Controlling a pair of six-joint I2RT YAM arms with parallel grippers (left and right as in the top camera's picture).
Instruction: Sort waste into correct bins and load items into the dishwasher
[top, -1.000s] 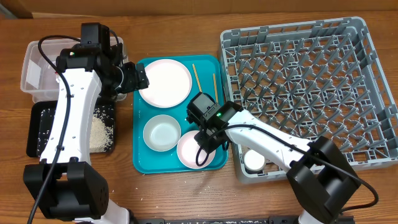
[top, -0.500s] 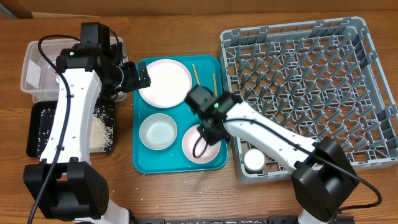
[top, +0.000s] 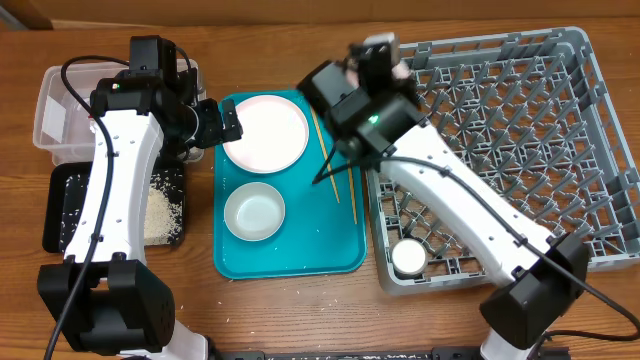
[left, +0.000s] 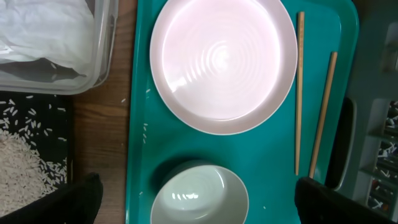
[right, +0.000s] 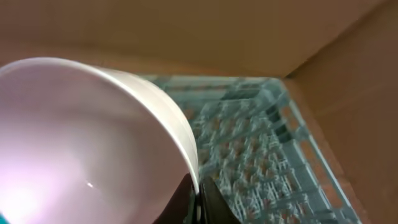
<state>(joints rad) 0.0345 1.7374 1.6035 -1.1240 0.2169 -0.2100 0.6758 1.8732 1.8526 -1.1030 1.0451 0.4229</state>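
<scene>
My right gripper (right: 198, 193) is shut on the rim of a whitish-pink bowl (right: 81, 143) and holds it tilted in the air above the grey dish rack (right: 249, 143). In the overhead view this gripper (top: 385, 70) is over the rack's (top: 560, 140) far-left corner, and the bowl is mostly hidden. My left gripper (top: 215, 125) is open and empty (left: 199, 202), above the teal tray. The round plate (top: 265, 132) (left: 222, 65), a pale bowl (top: 254, 211) (left: 199, 196) and two chopsticks (top: 320, 135) (left: 300, 93) lie on that tray. A white cup (top: 408, 258) stands in the rack.
The teal tray (top: 300, 250) lies between the bins and the rack. The clear tub (top: 60, 110) holds white wrappers (left: 43, 31). The black tray (top: 70, 205) holds loose rice (top: 160, 210) (left: 18, 162). A cardboard wall (right: 186, 31) rises behind the rack.
My right gripper has lifted the whitish-pink bowl off the teal tray and carried it up toward the rack's far-left corner. The left arm has not moved.
</scene>
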